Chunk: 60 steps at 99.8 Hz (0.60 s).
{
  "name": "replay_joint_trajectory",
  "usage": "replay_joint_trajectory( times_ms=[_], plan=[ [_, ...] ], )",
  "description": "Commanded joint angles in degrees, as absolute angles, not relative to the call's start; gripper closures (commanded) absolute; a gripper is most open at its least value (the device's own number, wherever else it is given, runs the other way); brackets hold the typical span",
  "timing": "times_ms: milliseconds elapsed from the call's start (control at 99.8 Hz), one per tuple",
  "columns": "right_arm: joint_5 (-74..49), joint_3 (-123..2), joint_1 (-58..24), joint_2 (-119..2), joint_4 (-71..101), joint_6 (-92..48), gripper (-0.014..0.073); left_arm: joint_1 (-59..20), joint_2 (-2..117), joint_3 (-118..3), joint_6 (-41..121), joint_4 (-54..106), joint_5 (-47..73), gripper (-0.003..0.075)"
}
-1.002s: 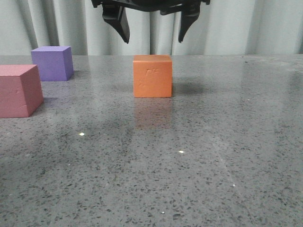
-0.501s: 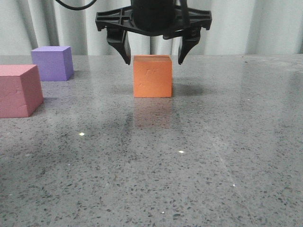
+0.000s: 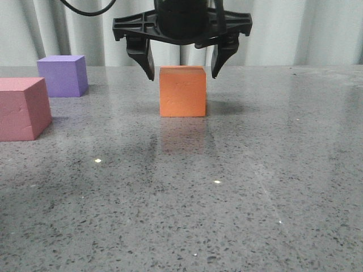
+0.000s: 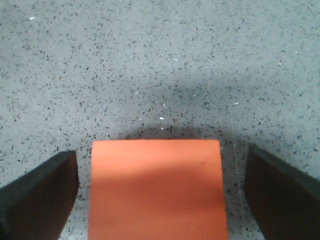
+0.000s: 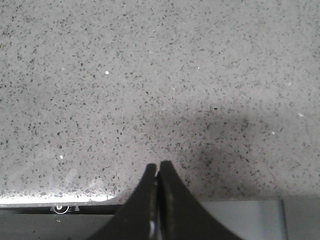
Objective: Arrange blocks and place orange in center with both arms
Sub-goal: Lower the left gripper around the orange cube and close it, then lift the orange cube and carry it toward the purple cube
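The orange cube (image 3: 182, 92) stands on the grey speckled table (image 3: 227, 187), near its middle. My left gripper (image 3: 183, 77) is open and hangs over it, one finger on each side of the cube's top edge, with small gaps. In the left wrist view the orange cube (image 4: 157, 190) lies between the two black fingers (image 4: 45, 195), touching neither. The pink-red cube (image 3: 21, 109) sits at the left edge and the purple cube (image 3: 62, 75) behind it. My right gripper (image 5: 159, 165) is shut and empty over bare table; it does not show in the front view.
Pale curtains (image 3: 317, 28) hang behind the table's far edge. In the right wrist view the table's edge (image 5: 240, 207) lies just under the shut fingers.
My left gripper has come down from above the orange cube until its open fingers straddle the cube's top. The cubes have not moved.
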<state>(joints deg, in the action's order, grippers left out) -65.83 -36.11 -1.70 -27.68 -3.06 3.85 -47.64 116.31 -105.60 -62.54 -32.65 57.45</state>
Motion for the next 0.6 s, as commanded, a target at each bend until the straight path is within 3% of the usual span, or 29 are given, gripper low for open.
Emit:
replay_joint_trajectory(
  times_ms=[0, 431, 591],
  plan=[
    [-62.7, -37.4, -1.7, -27.8, -3.6, 3.4, 0.0661, -47.8, 113.3, -107.2, -63.1, -34.2, 56.7, 0.0091],
    [-62.6, -37.4, -1.7, -27.8, -3.6, 3.4, 0.0661, -47.8, 114.2, -107.2, -63.0, -33.6, 57.7, 0.0100],
    [-62.6, -37.4, -1.7, -27.8, -3.6, 3.4, 0.0661, -47.8, 114.2, -107.2, -62.8, -32.5, 57.7, 0.0227]
  ],
)
